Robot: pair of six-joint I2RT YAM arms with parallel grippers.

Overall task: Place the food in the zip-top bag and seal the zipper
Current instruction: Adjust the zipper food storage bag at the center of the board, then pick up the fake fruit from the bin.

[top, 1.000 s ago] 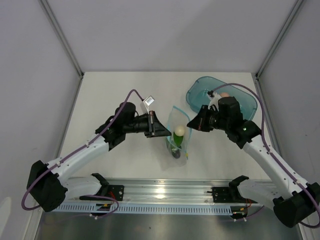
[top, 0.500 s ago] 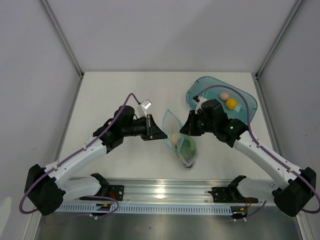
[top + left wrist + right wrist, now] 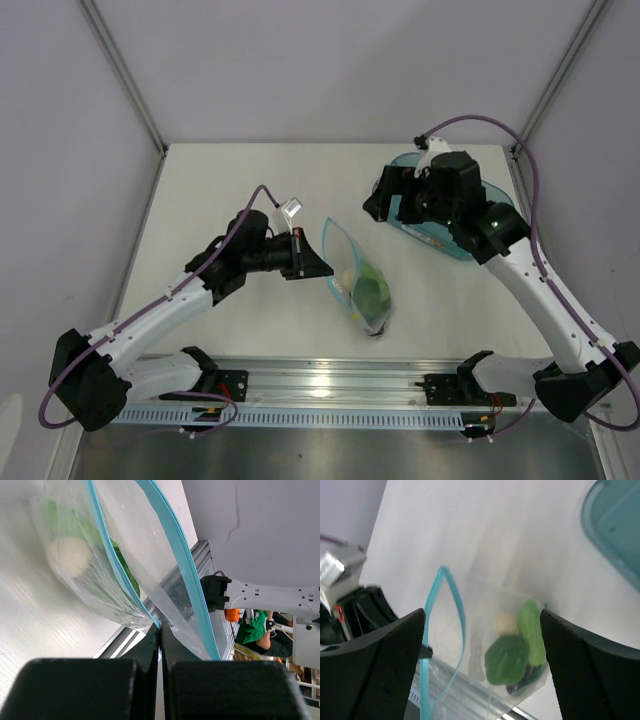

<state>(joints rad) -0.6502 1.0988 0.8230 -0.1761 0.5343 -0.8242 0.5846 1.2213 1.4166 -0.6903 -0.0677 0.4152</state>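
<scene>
A white, faintly grained worktop (image 3: 220, 190) fills a booth of plain grey wall panels (image 3: 330, 60), with slanted metal posts (image 3: 125, 75) at the back corners. A silver aluminium rail (image 3: 330, 385) runs along the near edge.

The clear crinkly plastic zip-top bag (image 3: 355, 280) lies near the middle. Its thin light-blue zipper strip (image 3: 185, 565) gapes open. Inside sit a green toy pepper (image 3: 506, 660), a long green vegetable (image 3: 531, 630) and a pale round piece (image 3: 504, 623).

The left hand (image 3: 318, 262) is pinched together on the bag's zipper edge. The right hand (image 3: 383, 197) hangs raised over the translucent teal oval tub (image 3: 455, 245) at the back right, its fingers wide apart and holding nothing.
</scene>
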